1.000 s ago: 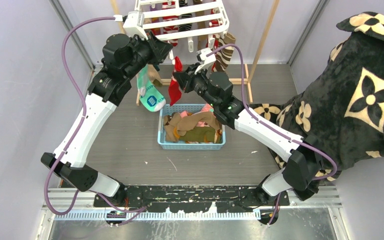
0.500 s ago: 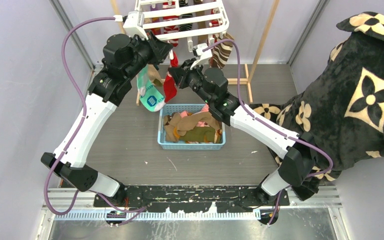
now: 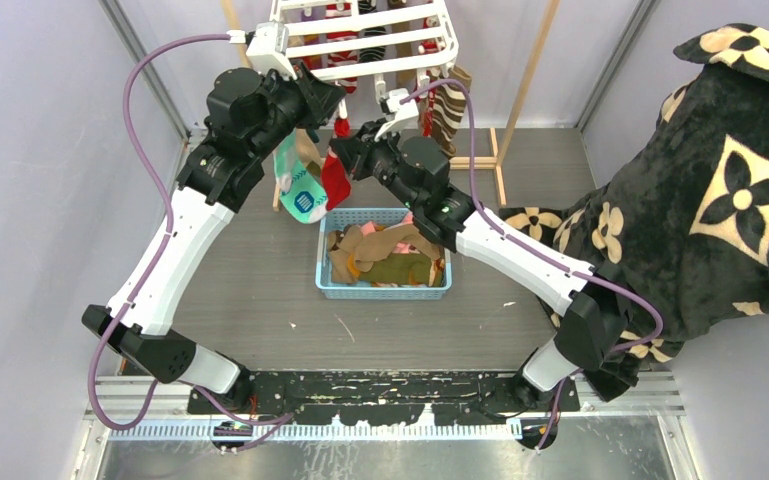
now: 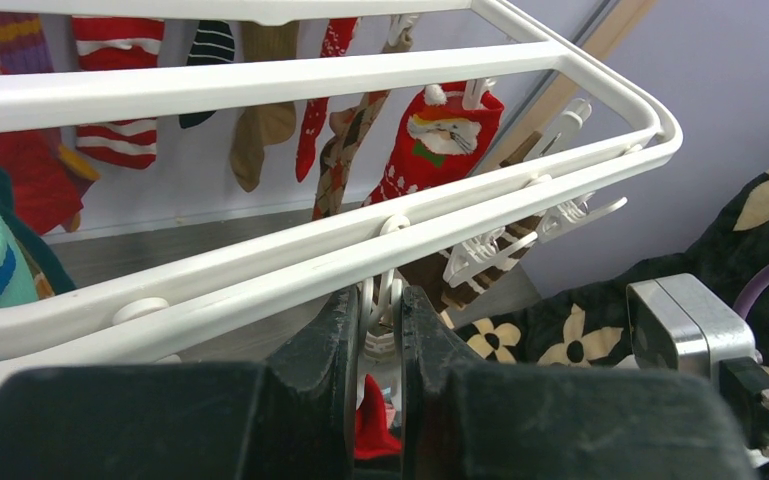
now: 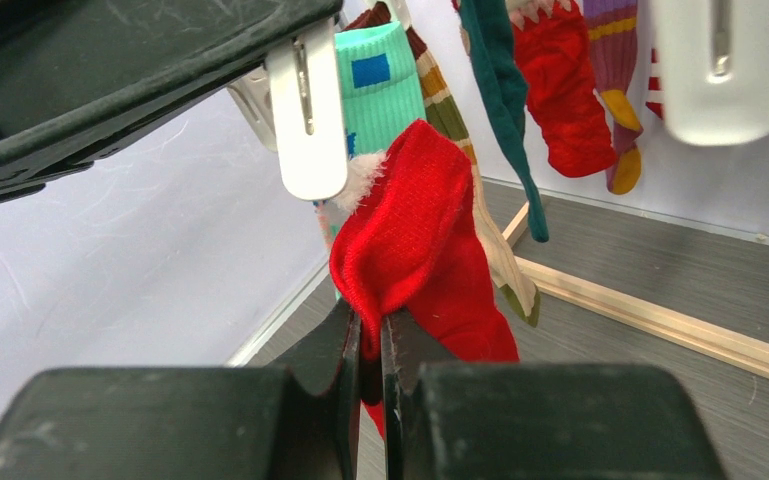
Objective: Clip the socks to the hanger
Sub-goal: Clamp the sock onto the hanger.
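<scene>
The white hanger [image 3: 362, 42] hangs at the top, with several socks pinned to it. In the left wrist view its bars [image 4: 260, 85] cross just above my left gripper [image 4: 380, 305], which is shut on a dangling white clip [image 4: 384, 345]. My right gripper [image 5: 370, 322] is shut on a fold of a red sock [image 5: 420, 230]. It holds the sock's cuff right under that clip [image 5: 307, 120]. From above, the red sock [image 3: 336, 180] hangs between the left gripper [image 3: 332, 102] and the right gripper [image 3: 344, 152], beside a clipped teal sock [image 3: 300, 190].
A blue basket [image 3: 384, 293] holding several loose socks sits on the floor below the right arm. A black floral blanket [image 3: 720, 190] fills the right side. A pale wooden frame [image 3: 522, 90] stands behind the hanger. A second empty clip [image 5: 722, 70] hangs at the right.
My right gripper has carried the red sock up and to the left, closer to the clip in my left gripper. The left arm has stayed put.
</scene>
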Robot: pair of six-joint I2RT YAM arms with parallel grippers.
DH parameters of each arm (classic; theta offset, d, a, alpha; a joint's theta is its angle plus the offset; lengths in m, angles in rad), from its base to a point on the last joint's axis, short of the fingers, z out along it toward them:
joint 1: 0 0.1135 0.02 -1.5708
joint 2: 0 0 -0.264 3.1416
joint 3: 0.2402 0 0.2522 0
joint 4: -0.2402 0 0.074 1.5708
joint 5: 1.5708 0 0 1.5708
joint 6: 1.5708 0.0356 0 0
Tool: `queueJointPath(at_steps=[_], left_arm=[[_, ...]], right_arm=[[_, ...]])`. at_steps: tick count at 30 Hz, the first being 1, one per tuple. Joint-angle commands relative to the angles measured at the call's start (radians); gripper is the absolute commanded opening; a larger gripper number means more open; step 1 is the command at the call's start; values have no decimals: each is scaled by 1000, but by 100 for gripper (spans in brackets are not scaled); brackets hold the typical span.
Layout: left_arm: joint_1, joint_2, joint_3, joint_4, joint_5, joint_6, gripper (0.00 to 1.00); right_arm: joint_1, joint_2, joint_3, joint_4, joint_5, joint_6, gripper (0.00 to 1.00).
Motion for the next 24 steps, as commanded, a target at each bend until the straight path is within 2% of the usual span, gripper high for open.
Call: queueJointPath(at_steps=[1, 24], left_arm=[[-5, -26, 22, 33, -37, -12, 0], [-5, -29, 32, 33, -41, -3, 0]], right_arm=[[27, 15, 75, 49, 13, 14, 1], [40, -9, 43, 46, 110, 2, 1]])
